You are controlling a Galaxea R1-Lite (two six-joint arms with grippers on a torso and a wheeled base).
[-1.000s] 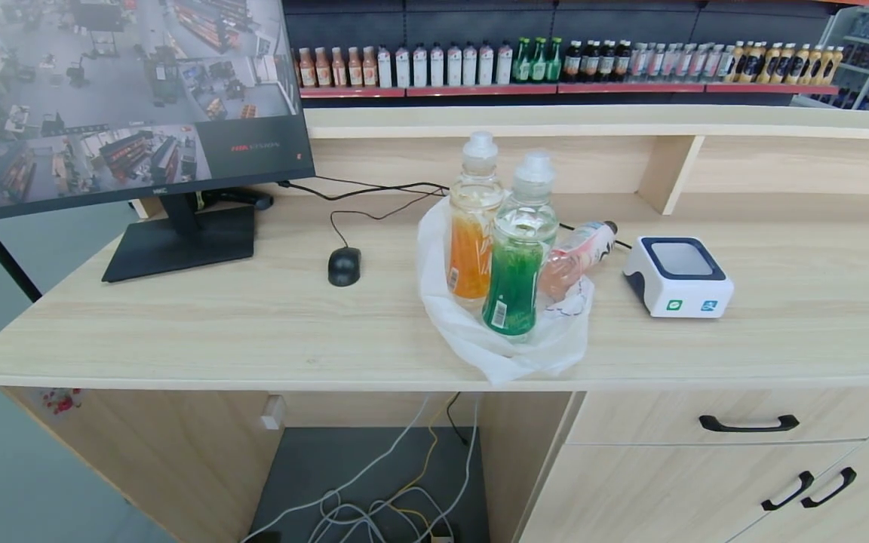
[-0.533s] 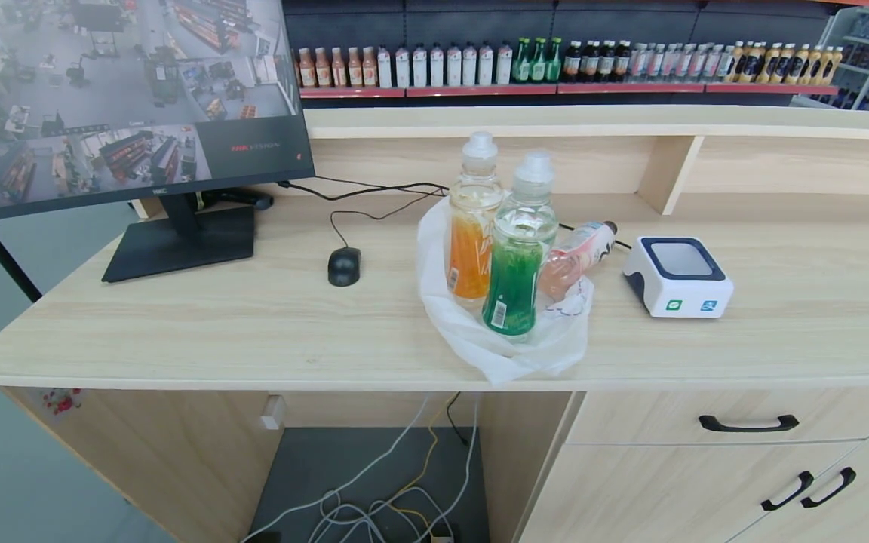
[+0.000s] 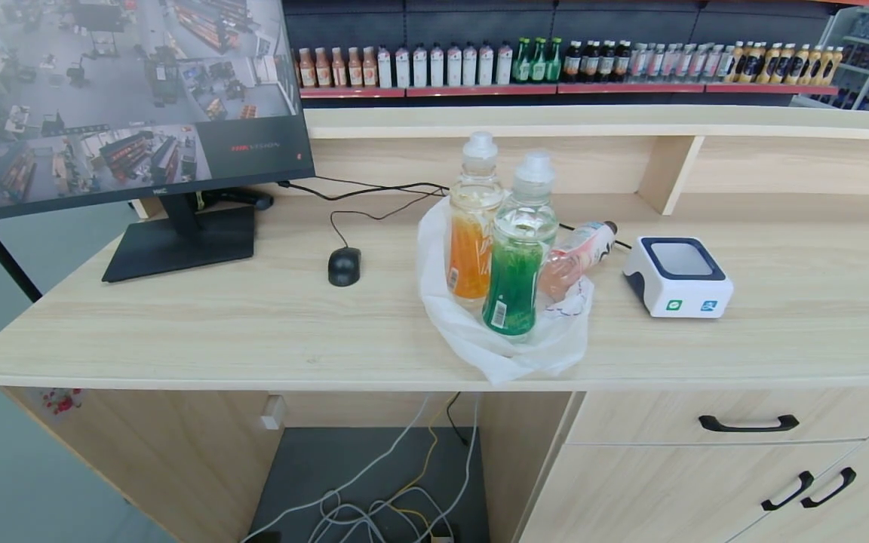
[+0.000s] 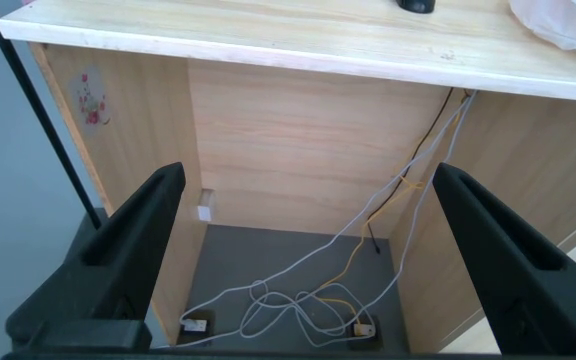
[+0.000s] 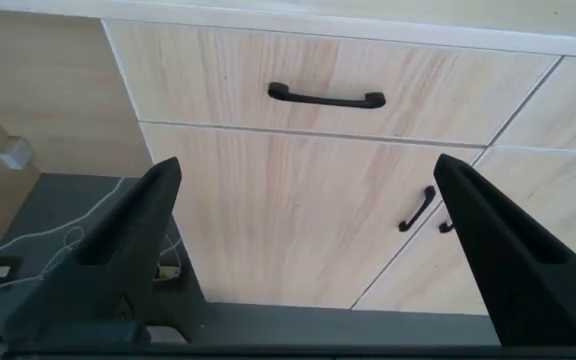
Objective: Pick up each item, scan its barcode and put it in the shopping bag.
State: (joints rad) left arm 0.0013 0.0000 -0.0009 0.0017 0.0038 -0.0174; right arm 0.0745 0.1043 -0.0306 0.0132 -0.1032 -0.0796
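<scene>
Nothing on the counter has moved (not even slightly).

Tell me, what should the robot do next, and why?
Probably move the right gripper toward the pink plastic bottle lying on the white plastic bag. It and the left gripper hang open and empty in front of the wooden counter, and that bottle lies nearest the white box scanner.
</scene>
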